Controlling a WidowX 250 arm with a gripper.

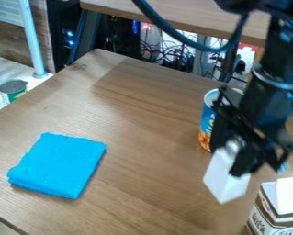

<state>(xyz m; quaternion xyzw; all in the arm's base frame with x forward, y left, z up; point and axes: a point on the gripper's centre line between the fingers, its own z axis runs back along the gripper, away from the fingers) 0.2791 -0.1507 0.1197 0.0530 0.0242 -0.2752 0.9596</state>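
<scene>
Black two-finger gripper (pixel 232 155) closed to block width on smooth white rectangular block (pixel 223 179), held just below it, long axis slanting down, cam side of blue cylindrical can (pixel 207 118). Folded bright-blue cloth (pixel 58 165) well L of can.

One blue cloth (pixel 58 165); one white block (pixel 224 180); one carton (pixel 268 219); apparently two cans (pixel 206 120).

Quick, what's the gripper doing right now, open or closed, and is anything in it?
Gripper: closed on a white, block-shaped object, to the left of the brown-and-white carton in the picture.
</scene>
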